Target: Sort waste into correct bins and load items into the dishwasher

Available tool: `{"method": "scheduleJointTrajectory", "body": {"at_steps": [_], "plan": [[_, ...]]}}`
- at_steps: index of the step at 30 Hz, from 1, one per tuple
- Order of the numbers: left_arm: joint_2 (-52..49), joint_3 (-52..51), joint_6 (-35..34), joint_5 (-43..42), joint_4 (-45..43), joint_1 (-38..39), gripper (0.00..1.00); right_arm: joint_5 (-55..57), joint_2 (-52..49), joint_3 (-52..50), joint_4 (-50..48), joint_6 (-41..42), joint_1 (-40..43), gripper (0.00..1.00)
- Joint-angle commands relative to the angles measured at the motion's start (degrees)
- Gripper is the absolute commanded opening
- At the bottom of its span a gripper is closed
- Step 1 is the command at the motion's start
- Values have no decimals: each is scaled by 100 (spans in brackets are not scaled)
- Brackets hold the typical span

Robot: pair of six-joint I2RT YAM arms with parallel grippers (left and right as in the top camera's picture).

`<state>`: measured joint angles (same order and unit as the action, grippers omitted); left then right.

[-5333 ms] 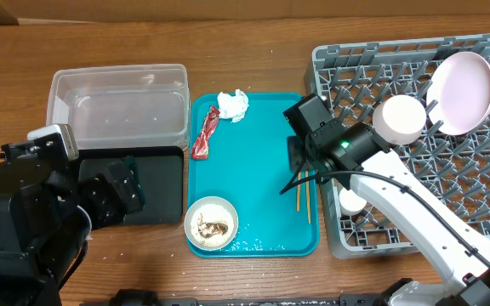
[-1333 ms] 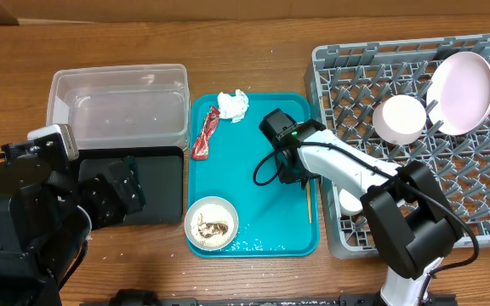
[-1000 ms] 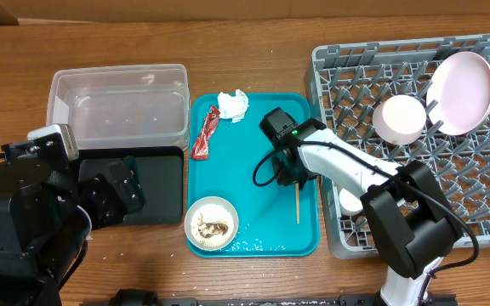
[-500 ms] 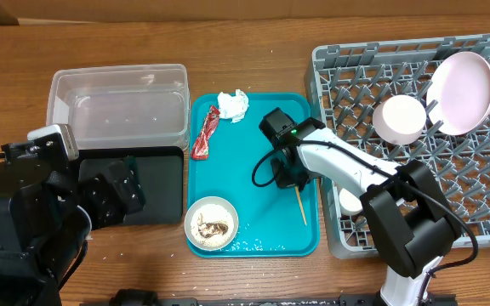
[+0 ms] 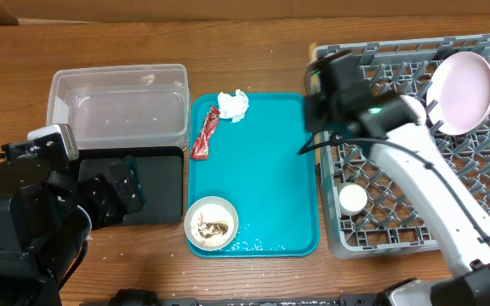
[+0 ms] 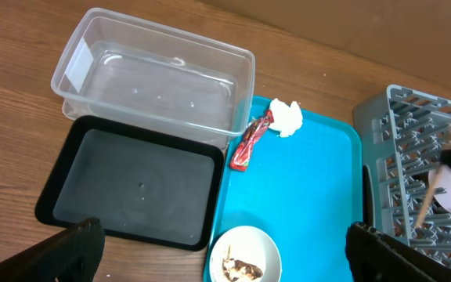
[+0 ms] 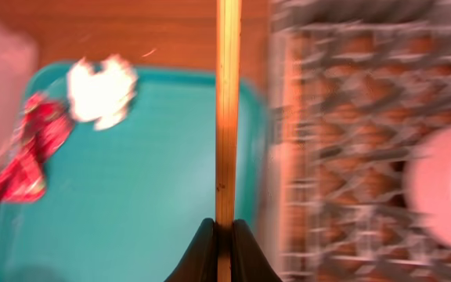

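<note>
Wood counter [image 5: 253, 51] lies under everything. Right fingers [image 7: 203, 251] clamp one chopstick [image 7: 228, 117], which runs straight out from between them over the teal tray's [image 5: 270, 170] right edge, beside the rack [image 5: 483, 187]. Left fingers [image 6: 69, 249] gape wide, holding nothing, near the black tray [image 6: 131, 184]. The rack holds a plate [image 5: 462, 92] and a cup [image 5: 352, 199]. The teal tray holds a wrapper [image 5: 204, 133], a napkin [image 5: 233, 104] and a bowl [image 5: 211, 223] of scraps.
</note>
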<state>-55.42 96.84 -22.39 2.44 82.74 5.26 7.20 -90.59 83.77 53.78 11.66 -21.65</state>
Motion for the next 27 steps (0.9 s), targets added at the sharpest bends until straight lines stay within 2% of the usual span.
{"method": "scheduleJointTrajectory", "body": {"at_steps": [1,3,9,10,11,12,14,21,27], "plan": [[-2,39,-76,96,-20,7,100,173,-323,-111,-55,-638,350,4],[-2,39,-76,98,-20,7,100,173,-494,-205,-116,-879,461,4],[-2,39,-76,98,-20,7,100,374,-1152,-251,-146,-916,529,4],[-2,39,-76,98,-20,7,100,468,-1187,-249,-146,-911,527,8],[-2,39,-76,98,-20,7,100,476,-1187,-240,-142,-909,529,28],[-2,39,-76,98,-20,7,100,474,-1156,-192,-85,-868,527,42],[-2,39,-76,96,-20,7,100,431,-1060,-24,125,-848,487,50],[-2,39,-76,98,-20,7,100,-579,-107,540,793,-675,289,54],[-2,39,-76,98,-20,7,100,-1456,1086,551,835,-673,-90,56]]}}
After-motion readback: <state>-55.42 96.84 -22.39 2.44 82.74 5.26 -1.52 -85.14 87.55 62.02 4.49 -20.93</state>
